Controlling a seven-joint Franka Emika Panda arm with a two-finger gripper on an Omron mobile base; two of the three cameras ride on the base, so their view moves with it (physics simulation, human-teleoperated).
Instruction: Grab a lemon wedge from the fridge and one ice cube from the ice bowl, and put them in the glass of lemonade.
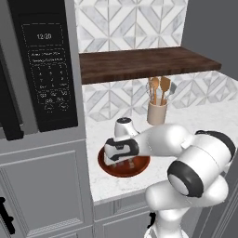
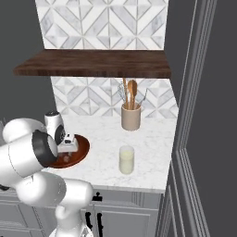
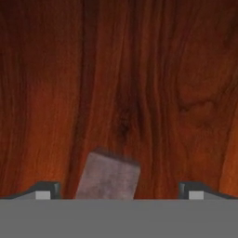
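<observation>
My gripper (image 3: 119,191) hangs open, low inside the ice bowl (image 3: 139,83), whose glossy reddish-brown wood spreads under the hand. A pale greyish ice cube (image 3: 108,176) lies between the two fingertips (image 3: 44,190), closer to the left one, with a gap on both sides. From the base, the gripper (image 1: 122,162) points down into the ice bowl (image 1: 142,168) on the white counter. The glass of lemonade (image 2: 126,159) stands to the right of the ice bowl (image 2: 82,149). The lemon wedge is out of view.
A beige crock with wooden utensils (image 1: 157,111) stands at the back of the counter (image 1: 195,116). A dark wooden shelf (image 1: 139,62) hangs above it. A black oven panel (image 1: 46,69) sits in the tall cabinet on the left. The dark grey fridge (image 2: 208,115) rises on the right.
</observation>
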